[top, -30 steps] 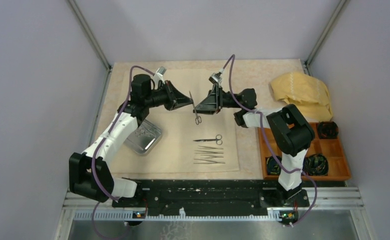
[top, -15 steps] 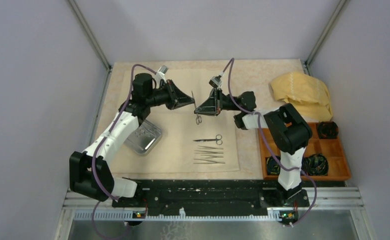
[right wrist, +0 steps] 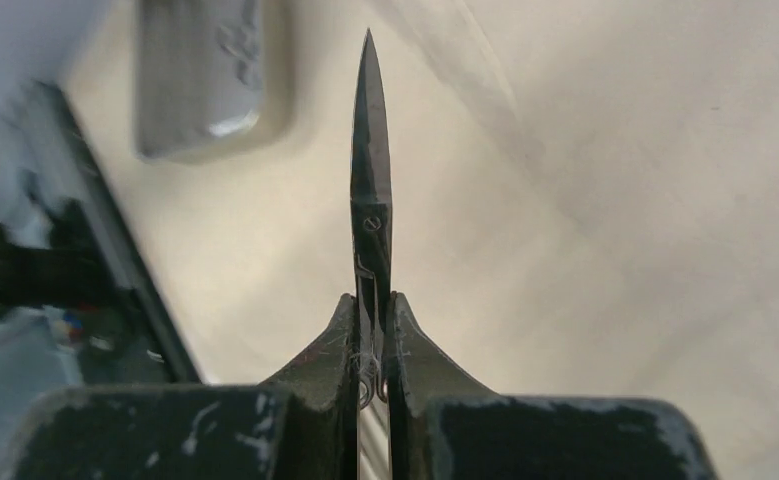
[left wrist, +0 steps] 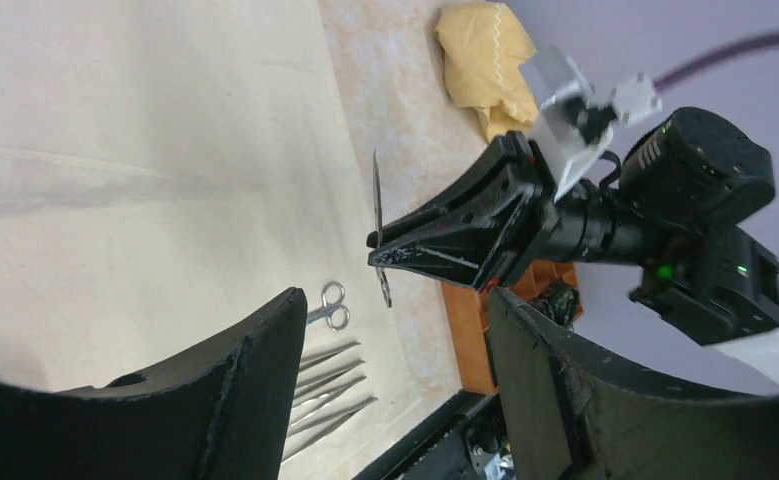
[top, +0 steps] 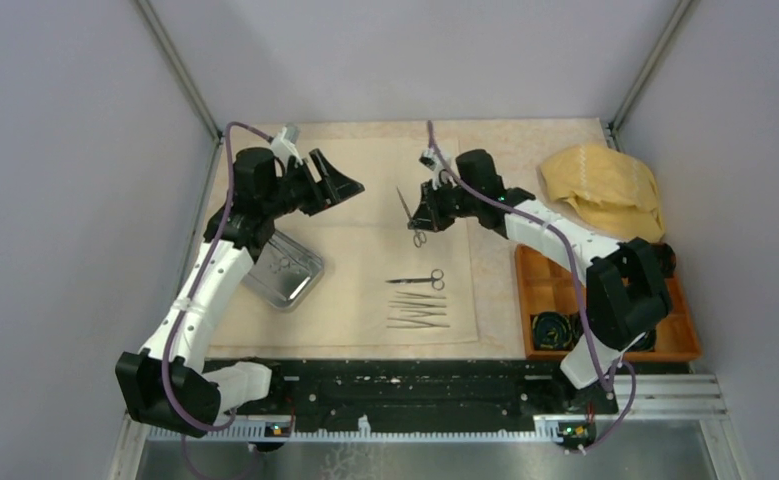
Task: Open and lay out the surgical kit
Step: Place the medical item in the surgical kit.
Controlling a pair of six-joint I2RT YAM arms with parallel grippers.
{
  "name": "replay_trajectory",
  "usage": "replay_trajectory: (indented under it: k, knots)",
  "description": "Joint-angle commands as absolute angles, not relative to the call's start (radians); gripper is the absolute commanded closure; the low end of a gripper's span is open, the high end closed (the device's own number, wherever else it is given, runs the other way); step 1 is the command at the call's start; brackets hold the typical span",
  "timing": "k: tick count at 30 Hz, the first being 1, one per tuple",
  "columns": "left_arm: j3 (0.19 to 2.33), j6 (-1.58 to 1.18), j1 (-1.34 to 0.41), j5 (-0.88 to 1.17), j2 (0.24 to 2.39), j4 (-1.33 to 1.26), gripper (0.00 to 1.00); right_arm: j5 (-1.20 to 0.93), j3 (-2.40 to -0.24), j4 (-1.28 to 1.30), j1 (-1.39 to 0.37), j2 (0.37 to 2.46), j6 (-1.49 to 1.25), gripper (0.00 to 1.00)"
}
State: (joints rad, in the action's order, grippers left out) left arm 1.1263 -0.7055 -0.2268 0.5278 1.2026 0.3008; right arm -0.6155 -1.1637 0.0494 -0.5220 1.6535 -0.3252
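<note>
The surgical kit's cream cloth sheet [top: 355, 255] lies spread on the table. On it rest a pair of steel scissors [top: 417, 281] and several tweezers [top: 417, 312]. The steel tray [top: 285, 272] sits at the sheet's left edge. My right gripper [top: 417, 216] is shut on a second pair of scissors [right wrist: 370, 180] and holds it in the air above the sheet, blades pointing away from its fingers. My left gripper [top: 341, 181] is open and empty, off to the left of those scissors. In the left wrist view the held scissors [left wrist: 376, 215] stick out of the right gripper [left wrist: 385, 252].
A crumpled mustard-yellow cloth [top: 605, 188] lies at the back right. An orange compartment box [top: 605, 300] with black coils stands at the right, beside the sheet. The tray [right wrist: 203, 80] also shows in the right wrist view.
My left gripper opened, let go of the scissors and drew back to the left. My right gripper shut on them and now carries them alone, lower than before.
</note>
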Motion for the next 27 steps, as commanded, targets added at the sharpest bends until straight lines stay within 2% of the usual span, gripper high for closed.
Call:
replay_trajectory:
  k: [1, 4, 9, 27]
  knots:
    - [1.159, -0.638, -0.216, 0.433, 1.163, 0.355, 0.27, -0.248, -1.285, 0.559, -0.641, 1.634, 0.369, 1.0]
    - [1.148, -0.649, -0.215, 0.438, 1.157, 0.337, 0.26, -0.116, -1.327, 0.602, -0.716, 1.675, 0.477, 1.0]
    - [1.157, -0.654, -0.215, 0.442, 1.148, 0.341, 0.26, -0.049, -1.35, 0.612, -0.802, 1.747, 0.614, 1.0]
    - [1.243, -0.59, -0.209, 0.493, 1.234, 0.431, 0.24, 0.07, -1.411, 0.562, -0.832, 1.918, 0.774, 1.0]
